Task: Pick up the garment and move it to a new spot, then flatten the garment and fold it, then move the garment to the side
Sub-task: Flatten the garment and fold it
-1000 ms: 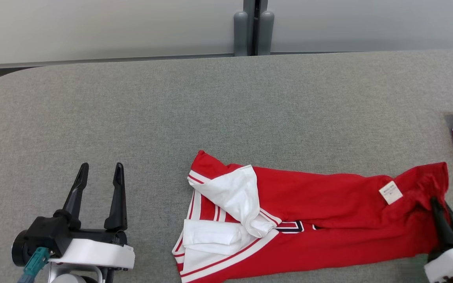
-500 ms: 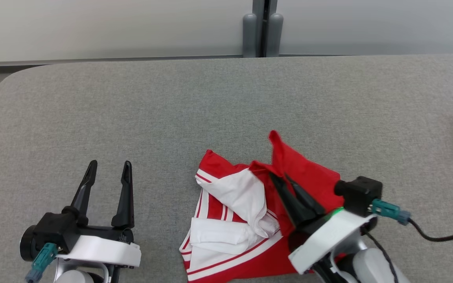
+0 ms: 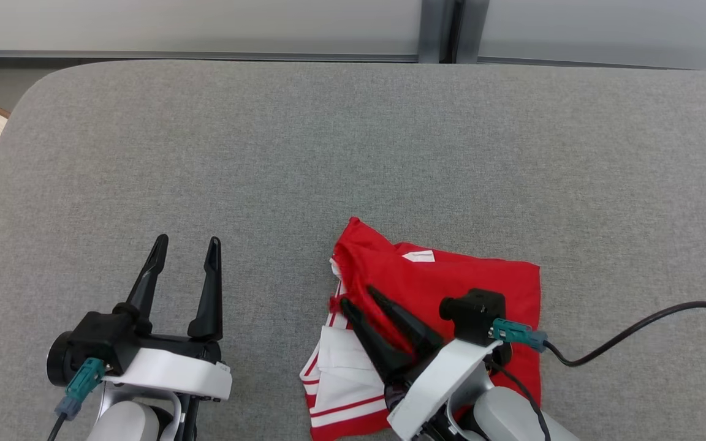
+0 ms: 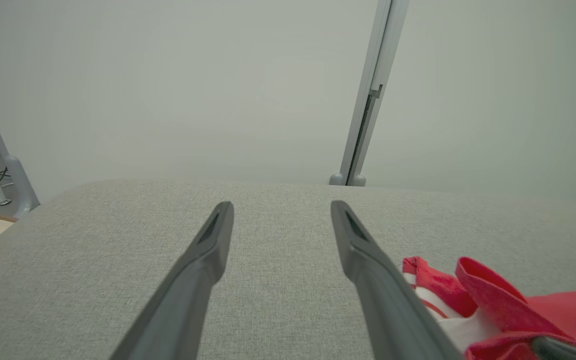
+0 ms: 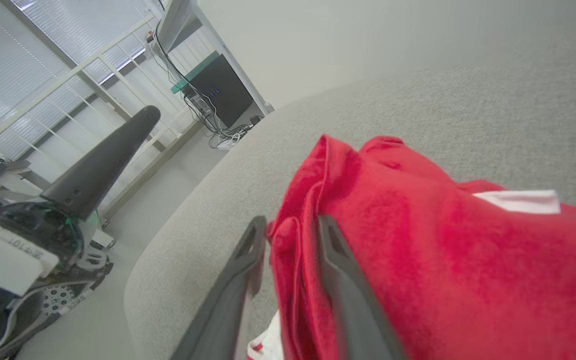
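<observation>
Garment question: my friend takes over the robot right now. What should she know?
Left hand: open, holding nothing, apart from the garment on the grey table.
Right hand: opening around a red edge of the garment, at its left side.
Done: one fold, red layer lying over the striped part.
To do: let go, smooth it, finish folding, move it to the side.
</observation>
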